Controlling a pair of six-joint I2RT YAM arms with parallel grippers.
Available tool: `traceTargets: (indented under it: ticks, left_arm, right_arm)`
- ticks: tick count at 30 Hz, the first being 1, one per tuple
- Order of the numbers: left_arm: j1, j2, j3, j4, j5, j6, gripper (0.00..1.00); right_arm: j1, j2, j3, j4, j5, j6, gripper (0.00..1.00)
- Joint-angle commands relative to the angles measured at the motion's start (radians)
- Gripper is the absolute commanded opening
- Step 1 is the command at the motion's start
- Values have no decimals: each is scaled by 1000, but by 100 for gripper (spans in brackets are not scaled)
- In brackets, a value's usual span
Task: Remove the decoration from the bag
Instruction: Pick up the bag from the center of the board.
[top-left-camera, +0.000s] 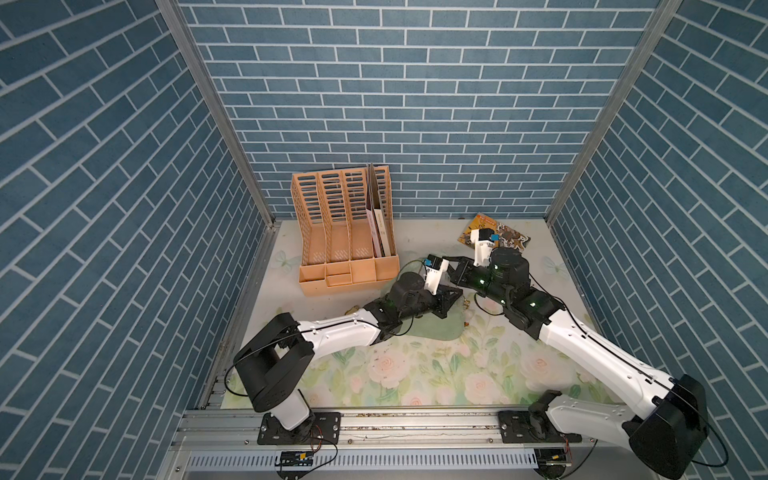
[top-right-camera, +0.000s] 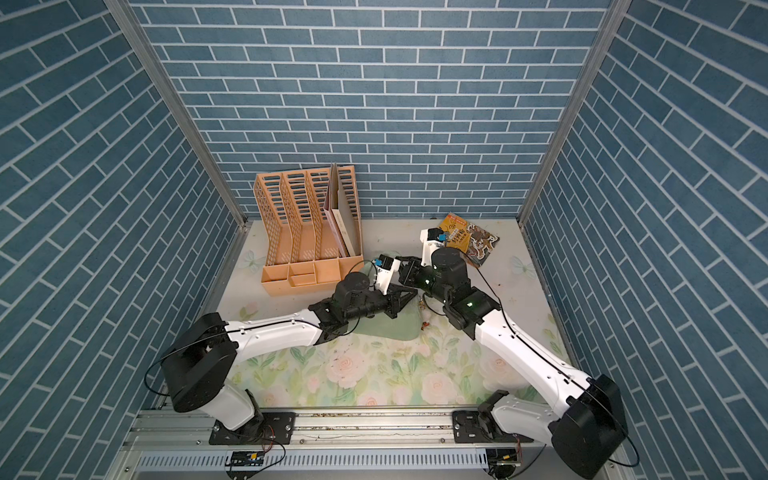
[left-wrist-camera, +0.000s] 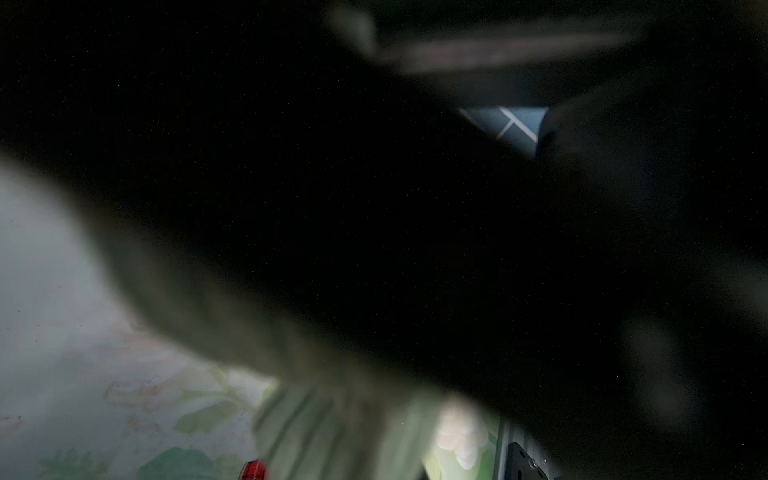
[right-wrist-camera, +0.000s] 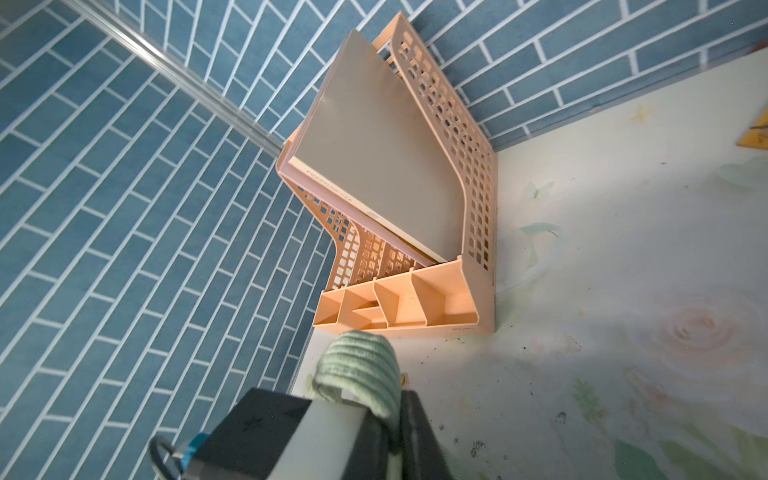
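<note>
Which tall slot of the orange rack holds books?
The rack's end slot, nearest the packet, holds the books; the other three are empty.

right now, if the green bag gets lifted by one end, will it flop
Probably floppy: the bag folds over in ridges in the right wrist view. Likely light: it hangs from the grippers in a top view.

- File rack (top-left-camera: 345, 257) at the table's (top-left-camera: 415, 374) back left, with a book (top-left-camera: 376, 220) in its rightmost slot.
- Packet (top-left-camera: 513, 240) lies back right.
- Bag (top-left-camera: 438, 331) hangs from the grippers over mid-table, before the rack.
</note>
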Motion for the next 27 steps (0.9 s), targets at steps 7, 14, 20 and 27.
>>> traceTargets:
  ticks: [7, 14, 20, 27]
  left_arm:
    - [69, -80, -31, -80, 122, 48, 0]
    - [110, -104, -13, -126, 231, 108, 0]
    - [203, -112, -13, -154, 420, 180, 0]
    - [237, -126, 32, -284, 551, 321, 0]
  right_arm:
    - [-195, -103, -102, 134, -409, -141, 44]
    - [-261, -171, -268, 155, -443, -292, 44]
    - [-263, -290, -550, 360, -468, -423, 35]
    - [-251, -368, -712, 530, -366, -525, 28]
